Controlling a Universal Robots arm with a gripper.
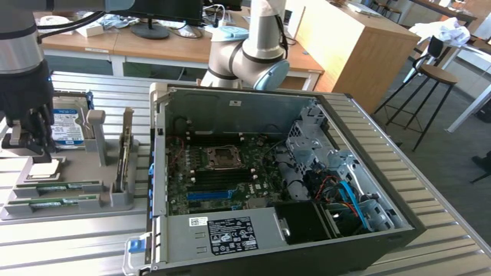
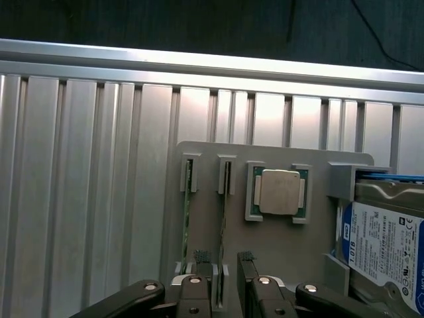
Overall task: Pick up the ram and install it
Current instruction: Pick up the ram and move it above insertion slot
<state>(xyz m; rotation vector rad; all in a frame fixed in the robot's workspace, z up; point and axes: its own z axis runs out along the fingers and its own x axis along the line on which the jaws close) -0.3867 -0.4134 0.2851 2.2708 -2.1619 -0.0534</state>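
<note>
The ram is a thin green stick lying on edge in a slot of the grey holder, the slot nearer the silver CPU chip. In the exterior view the ram lies at the holder's front. My gripper is open, with nothing held. The exterior view puts the gripper above the holder at the far left. How far the fingertips are above the stick, I cannot tell.
A second green stick lies in the neighbouring slot. A hard drive stands at the holder's far end. The open computer case with its motherboard is to the exterior view's right of the holder. An upright card stands between them.
</note>
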